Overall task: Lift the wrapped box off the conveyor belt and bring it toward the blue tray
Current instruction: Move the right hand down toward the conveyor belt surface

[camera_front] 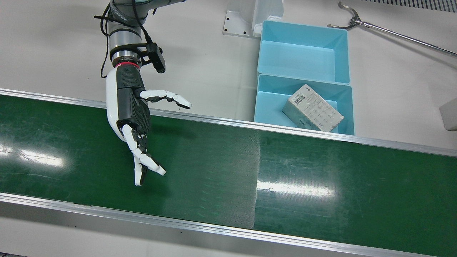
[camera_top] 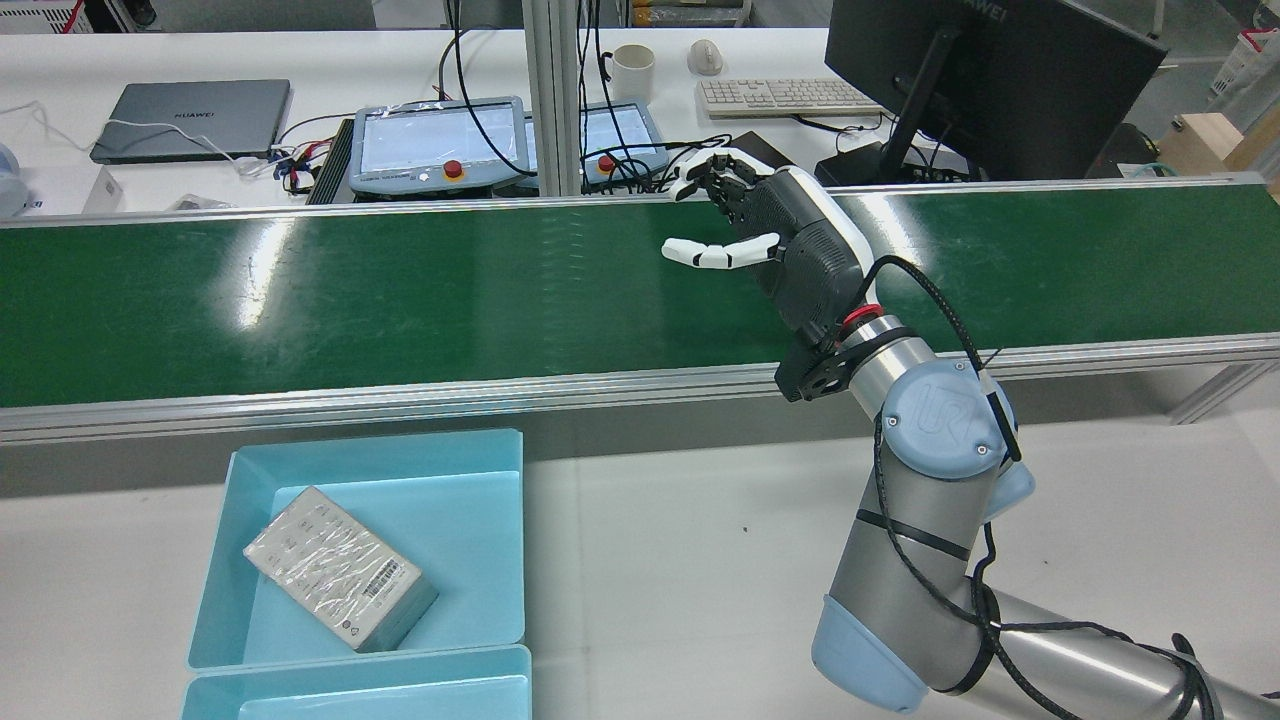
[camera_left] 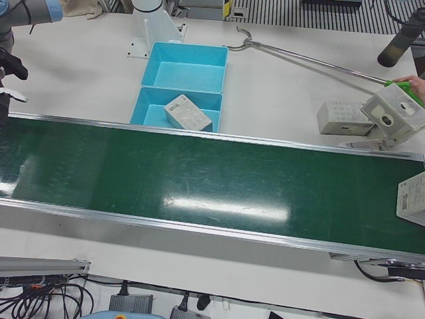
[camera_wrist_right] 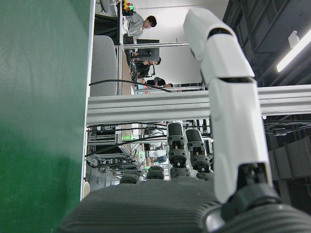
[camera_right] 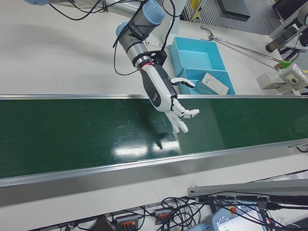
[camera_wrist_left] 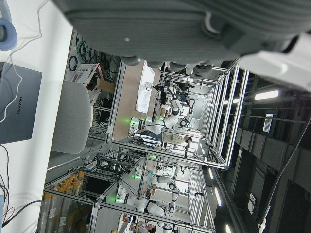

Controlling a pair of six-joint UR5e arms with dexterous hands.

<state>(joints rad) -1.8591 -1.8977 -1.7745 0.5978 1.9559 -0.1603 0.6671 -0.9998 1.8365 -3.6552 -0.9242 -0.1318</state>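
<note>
A white table carries a long green conveyor belt (camera_front: 303, 171) with aluminium rails, running across the whole front view; behind it in the rear view stand desks with a laptop (camera_top: 190, 118), two teach pendants, a keyboard (camera_top: 780, 96) and a monitor (camera_top: 990, 80).

The right hand (camera_front: 134, 117) hangs over the belt at about 9 o'clock in the front view, fingers spread apart and empty — thumb stretched toward 3 o'clock, the other fingers (camera_front: 142, 164) pointing toward 6 o'clock above the green surface. The stretch of belt under and around it is bare.

Two blue trays sit side by side off the belt's far rail, at about 2 o'clock in the front view. The wrapped box (camera_front: 312, 108) lies tilted inside the nearer blue tray (camera_front: 262, 107), the one just beside the rail, well apart from the right hand. The farther tray (camera_front: 303, 39) holds nothing.

At 1 o'clock a long metal grabber tool (camera_front: 392, 34) lies on the table. In the left-front view more wrapped boxes (camera_left: 345, 117) sit at 3 o'clock, with a person's hand (camera_left: 413, 81) by them.

The left hand shows only as a dark close-up edge (camera_wrist_left: 184, 29) in its own camera — its fingers are apart.
</note>
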